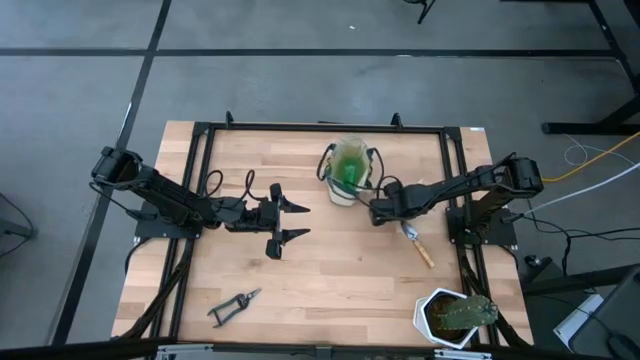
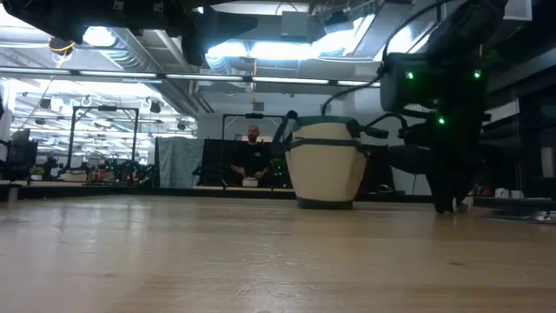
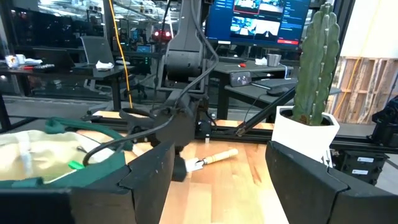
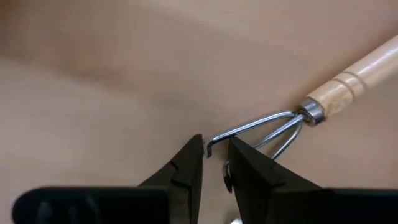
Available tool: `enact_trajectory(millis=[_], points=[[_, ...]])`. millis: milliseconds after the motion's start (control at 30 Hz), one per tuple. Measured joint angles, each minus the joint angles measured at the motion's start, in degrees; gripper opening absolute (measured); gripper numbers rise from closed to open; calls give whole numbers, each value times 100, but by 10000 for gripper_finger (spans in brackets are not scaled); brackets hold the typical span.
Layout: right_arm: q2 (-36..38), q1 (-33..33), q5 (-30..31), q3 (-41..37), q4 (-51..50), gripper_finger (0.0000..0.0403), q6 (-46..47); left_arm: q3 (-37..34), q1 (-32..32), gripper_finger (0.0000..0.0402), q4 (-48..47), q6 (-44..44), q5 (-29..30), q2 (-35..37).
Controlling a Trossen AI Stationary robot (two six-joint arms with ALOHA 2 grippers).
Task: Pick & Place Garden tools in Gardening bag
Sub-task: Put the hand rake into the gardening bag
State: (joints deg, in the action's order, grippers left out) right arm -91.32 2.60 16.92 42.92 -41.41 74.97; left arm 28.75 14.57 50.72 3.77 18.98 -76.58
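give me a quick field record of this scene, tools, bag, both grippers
bag: gardening bag at table's far edge, spray bottle inside
hand tool: wooden-handled tool with wire prongs held in right gripper
shears: pruning shears on table, near front
right gripper: low at the prongs, jaws nearly shut
left gripper: open, empty, mid-table

Two dark, slim jointed arms, black cable loops trailing off both. The left tool (image 1: 283,222) shows broad matte-black fingers (image 3: 149,180) with angular, faceted edges. The right tool (image 4: 214,163) tapers to thin black wedge tips. Green indicator lights glow on the right arm's wrist housing (image 2: 439,78).
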Motion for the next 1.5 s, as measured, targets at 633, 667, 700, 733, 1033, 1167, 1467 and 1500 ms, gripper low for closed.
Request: enact_trajectory(millis=[633,667,700,733,1033,1167,1467,1500], points=[[4,651,-1555,102,2203,80,-738,0,2,251,0,0,0,0],[4,695,-1605,102,2347,80,-769,0,2,251,2,0,0,1],[4,745,-1642,102,2480,80,-806,0,2,251,0,0,0,-1],[4,791,-1656,102,2611,80,-835,0,1,251,0,0,0,0],[4,1321,-1630,102,3047,80,-946,0,1,251,0,0,0,0],[4,1574,-1633,102,3414,80,-1535,0,2,251,2,0,0,-1],[6,1931,-1630,102,4612,80,-3877,0,2,251,0,0,1,0],[6,1949,-1550,104,4635,81,-4040,0,1,251,0,0,1,1]])
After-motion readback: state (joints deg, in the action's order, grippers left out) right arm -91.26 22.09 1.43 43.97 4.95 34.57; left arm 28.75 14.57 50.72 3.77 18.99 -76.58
